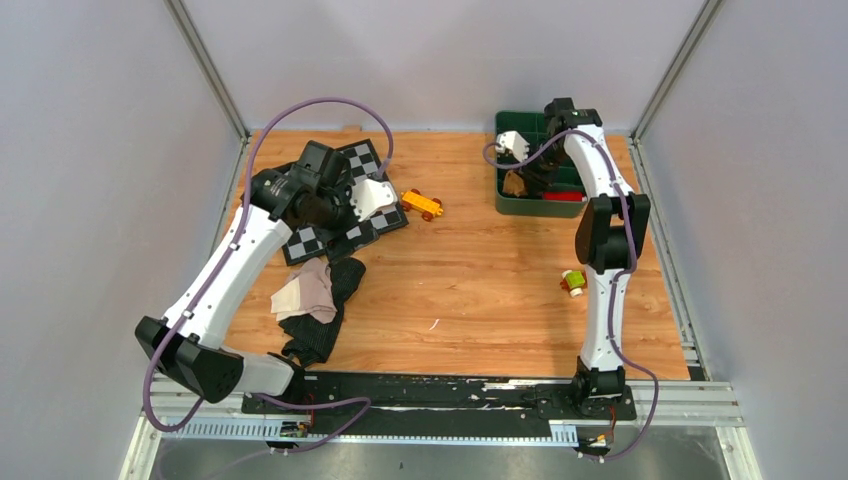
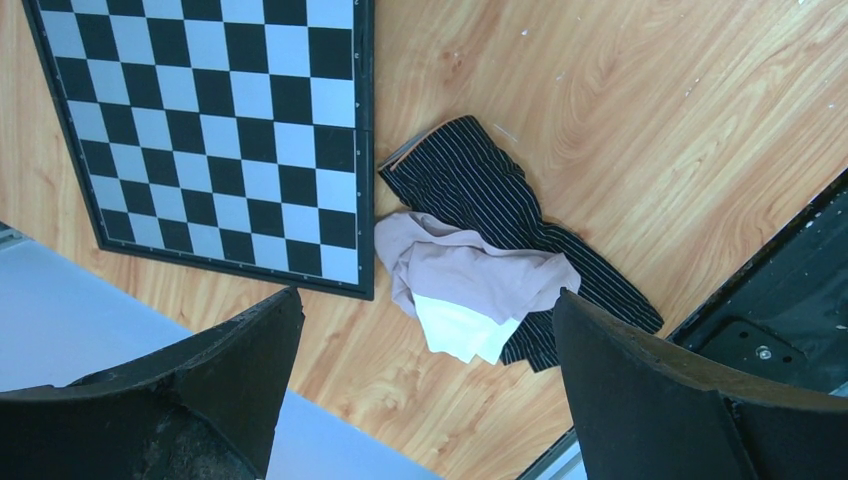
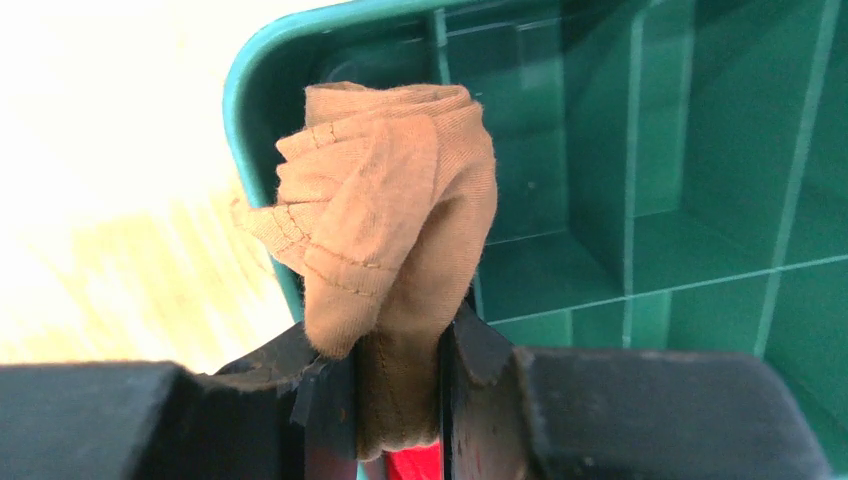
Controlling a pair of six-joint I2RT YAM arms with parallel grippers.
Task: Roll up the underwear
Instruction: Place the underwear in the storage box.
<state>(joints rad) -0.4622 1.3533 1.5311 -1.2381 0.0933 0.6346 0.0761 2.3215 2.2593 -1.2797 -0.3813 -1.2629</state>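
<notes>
Checkerboard mat (image 1: 330,238) as marker. Green bin (image 1: 530,207) well right of it. Black striped underwear (image 2: 470,180) just beside mat's near edge, pink-beige underwear (image 2: 470,265) heaped on top. Both loose, two to go. Left gripper (image 2: 428,300) above mat, spread wide, empty. Tan-brown underwear (image 3: 390,220) rolled tight (one done, I'd say), clenched in right gripper (image 3: 398,395) over bin.

White arm links (image 1: 235,260), black joints (image 1: 605,235), purple cables (image 1: 320,100)
</notes>
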